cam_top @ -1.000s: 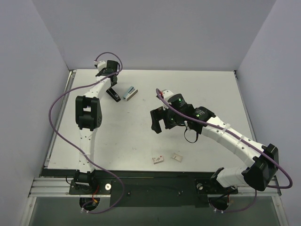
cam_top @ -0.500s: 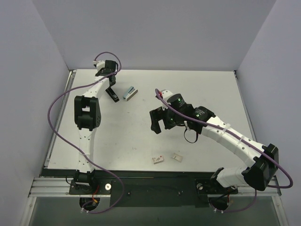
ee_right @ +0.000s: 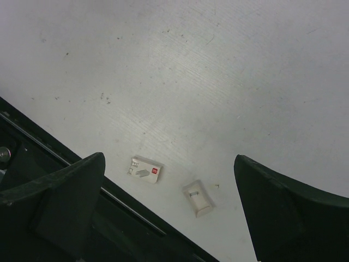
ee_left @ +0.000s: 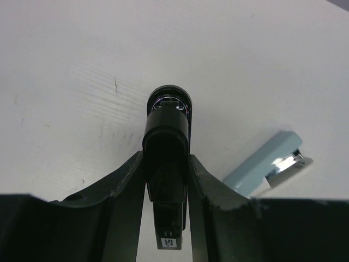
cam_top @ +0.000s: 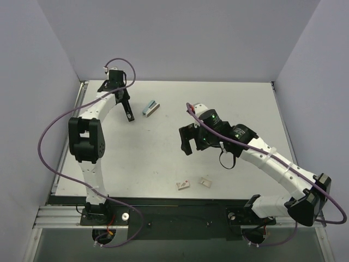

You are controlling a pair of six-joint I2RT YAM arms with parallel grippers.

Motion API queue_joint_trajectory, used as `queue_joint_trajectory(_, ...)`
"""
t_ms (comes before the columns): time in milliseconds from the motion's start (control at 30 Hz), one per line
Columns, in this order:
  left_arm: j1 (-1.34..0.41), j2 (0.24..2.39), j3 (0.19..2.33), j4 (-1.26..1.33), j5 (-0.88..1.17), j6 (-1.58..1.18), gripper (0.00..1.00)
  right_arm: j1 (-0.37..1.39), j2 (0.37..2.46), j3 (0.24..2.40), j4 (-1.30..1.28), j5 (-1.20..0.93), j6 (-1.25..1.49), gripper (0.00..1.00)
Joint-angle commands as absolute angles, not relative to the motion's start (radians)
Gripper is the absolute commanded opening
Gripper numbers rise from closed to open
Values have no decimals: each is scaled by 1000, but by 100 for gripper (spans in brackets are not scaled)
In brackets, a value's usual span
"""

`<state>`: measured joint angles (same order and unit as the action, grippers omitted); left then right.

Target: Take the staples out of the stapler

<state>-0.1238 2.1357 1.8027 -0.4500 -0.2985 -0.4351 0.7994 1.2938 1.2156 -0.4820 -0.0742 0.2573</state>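
Observation:
The light-blue stapler [cam_top: 151, 108] lies at the table's back left; in the left wrist view the stapler [ee_left: 264, 164] shows a shiny metal end at the right. No staples can be made out. My left gripper [cam_top: 127, 109] is shut on a slim black bar part [cam_top: 130, 114], apart from the stapler and to its left. Seen from the left wrist, the black bar part [ee_left: 167, 131] is pinched between both fingers of the left gripper [ee_left: 166, 164], its rounded end pointing away from the table. My right gripper [cam_top: 188, 144] hangs open over the table's middle, and the right gripper [ee_right: 169, 174] holds nothing.
Two white squarish scraps lie near the front edge: a small box [ee_right: 146, 168] with a red mark and a pale clip-like piece [ee_right: 198, 198]; the same scraps [cam_top: 184, 185] show from above. A black rail [cam_top: 174, 204] runs along the front edge.
The left arm has swung left, carrying the black bar part a little farther from the stapler. The right arm has drifted slightly right, still open.

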Motion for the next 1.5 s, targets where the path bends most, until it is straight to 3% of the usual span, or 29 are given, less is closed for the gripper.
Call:
queue_joint_trajectory(0, -129, 1895, 1714, -290, -106, -356, 0, 805, 1201, 1206, -535, -8, 294, 99)
queue_joint_trajectory(200, -149, 1746, 1588, -269, 182, -316, 0, 804, 1097, 1161, -571, 66, 319, 99)
queue_joint_trajectory(333, -228, 1663, 1502, -287, 247, -238, 0, 804, 1045, 1138, -607, 90, 344, 99)
queue_joint_trajectory(567, -419, 1600, 1486, -428, 232, -85, 0, 804, 941, 1069, -655, 115, 385, 98)
queue_joint_trajectory(833, -603, 1490, 1327, -388, 192, 60, 0, 804, 876, 996, -692, 126, 406, 98)
queue_joint_trajectory(1033, -734, 1514, 1232, -396, 52, 158, 0, 804, 842, 940, -699, 117, 419, 98)
queue_joint_trajectory(1467, -842, 1569, 1120, -311, 71, 222, 0, 804, 767, 859, -707, 117, 463, 98)
